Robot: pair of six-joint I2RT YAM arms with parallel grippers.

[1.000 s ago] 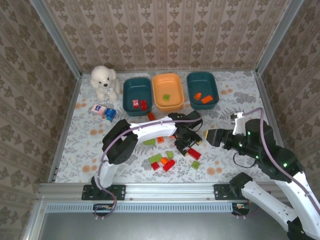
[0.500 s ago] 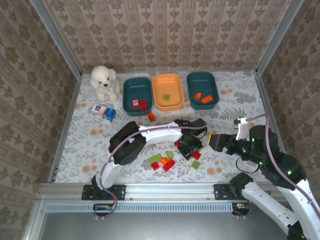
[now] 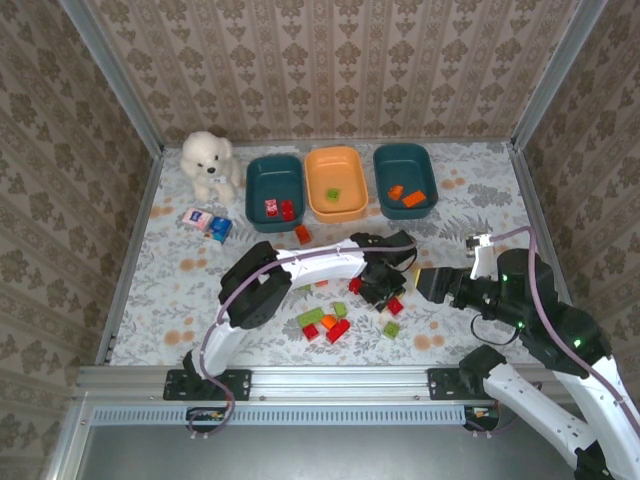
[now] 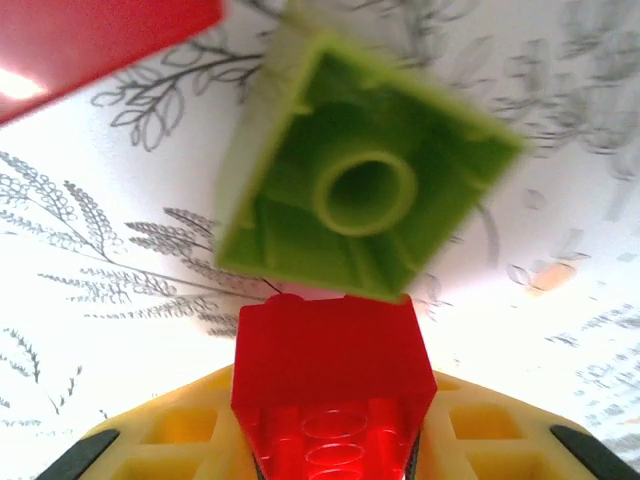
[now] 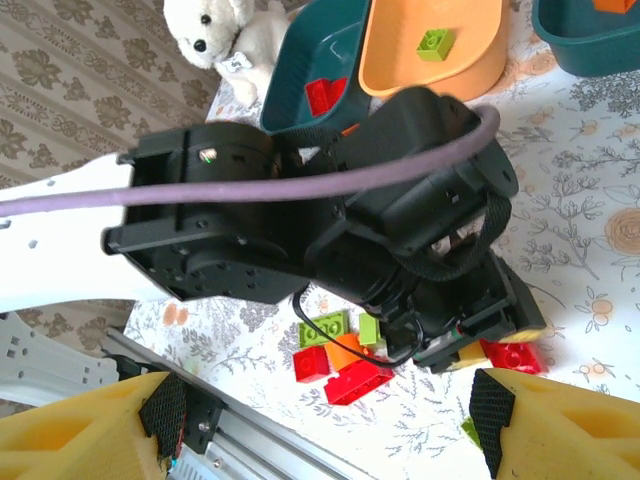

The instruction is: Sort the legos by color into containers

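Legos (image 3: 327, 322) in red, orange and light green lie loose in a small cluster near the front middle of the table (image 3: 170, 295). The table is covered by a pale cloth printed with grey sprigs and orange flowers. Beige damask wallpaper (image 3: 330, 70) lines the three walls, with metal posts in the corners. At the back stand three containers side by side. The left teal bin (image 3: 262, 175) holds two red bricks, the orange bin (image 3: 345, 160) one green brick, and the right teal bin (image 3: 420, 165) two orange bricks. One orange brick (image 3: 302, 233) sits on the cloth just in front of the left teal bin. A white plush bear (image 3: 208, 163) stands left of the bins, with a small blue-white object (image 3: 208, 222) in front of it. The left gripper (image 3: 383, 290) is down at the cluster's right edge, its yellow fingers closed on a red lego (image 4: 335, 375), with an upturned green lego (image 4: 365, 195) just beyond it. The right gripper (image 5: 328, 415) hangs nearby with its jaws wide apart, holding nothing.
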